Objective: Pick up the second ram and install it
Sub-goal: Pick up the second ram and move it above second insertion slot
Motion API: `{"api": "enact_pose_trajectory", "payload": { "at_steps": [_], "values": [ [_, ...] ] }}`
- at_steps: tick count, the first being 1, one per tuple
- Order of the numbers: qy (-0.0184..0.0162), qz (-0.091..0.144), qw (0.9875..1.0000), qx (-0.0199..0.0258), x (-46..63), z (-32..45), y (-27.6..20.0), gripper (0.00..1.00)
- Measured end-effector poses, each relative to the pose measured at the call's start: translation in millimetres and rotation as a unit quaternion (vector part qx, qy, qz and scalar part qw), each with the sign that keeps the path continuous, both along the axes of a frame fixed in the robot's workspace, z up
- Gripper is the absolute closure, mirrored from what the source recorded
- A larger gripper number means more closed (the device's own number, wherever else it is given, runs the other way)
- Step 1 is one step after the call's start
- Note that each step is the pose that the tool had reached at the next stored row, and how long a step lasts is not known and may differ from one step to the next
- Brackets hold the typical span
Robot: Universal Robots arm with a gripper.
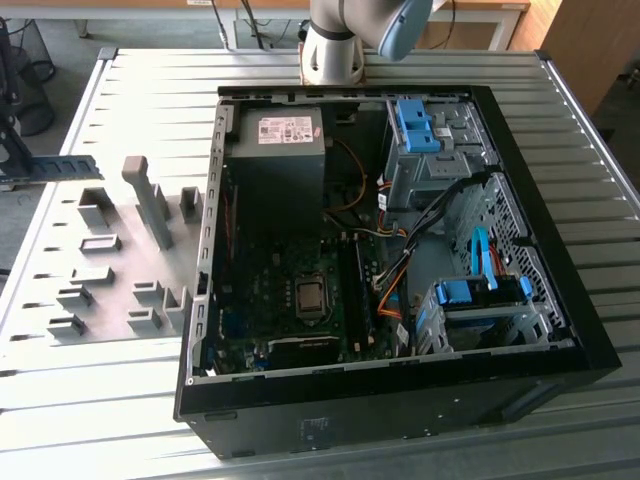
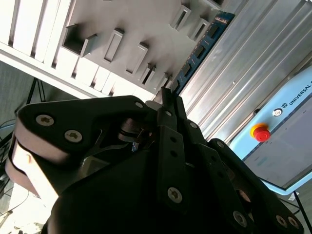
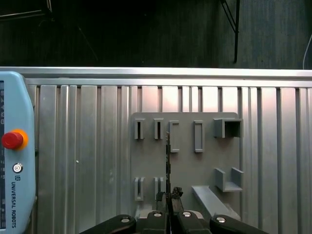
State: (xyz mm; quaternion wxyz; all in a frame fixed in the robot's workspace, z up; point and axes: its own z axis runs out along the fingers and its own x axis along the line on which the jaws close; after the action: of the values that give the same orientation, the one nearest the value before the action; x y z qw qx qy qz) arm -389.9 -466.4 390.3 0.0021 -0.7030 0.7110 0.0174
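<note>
The second ram [image 1: 62,166], a thin blue board with dark chips, is held level above the slatted table at the exterior view's far left, beside the grey holder plate [image 1: 110,250]. My gripper [image 1: 20,170] is shut on one end of it. In the second wrist view the ram [image 2: 201,48] reaches out from the gripper [image 2: 168,96] over the plate [image 2: 136,29]. The first wrist view shows the ram [image 3: 168,156] edge-on as a thin line rising from the gripper [image 3: 168,196] over the plate's slots [image 3: 185,146]. The open computer case [image 1: 215,200] lies to the exterior view's right, its motherboard [image 1: 300,295] exposed.
Inside the case are a power supply [image 1: 280,135], light-blue drive-bay clips [image 1: 415,125] and loose cables [image 1: 395,290]. The arm's base [image 1: 335,45] stands behind the case. A light-blue pendant with a red button [image 3: 12,140] lies on the table near the plate.
</note>
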Motion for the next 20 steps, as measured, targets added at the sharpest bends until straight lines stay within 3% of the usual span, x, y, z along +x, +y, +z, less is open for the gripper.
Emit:
{"api": "enact_pose_trajectory", "payload": {
  "at_steps": [20],
  "values": [
    [0.0,0.0,1.0,0.0,7.7,0.0,0.0,0.86]
  ]
}}
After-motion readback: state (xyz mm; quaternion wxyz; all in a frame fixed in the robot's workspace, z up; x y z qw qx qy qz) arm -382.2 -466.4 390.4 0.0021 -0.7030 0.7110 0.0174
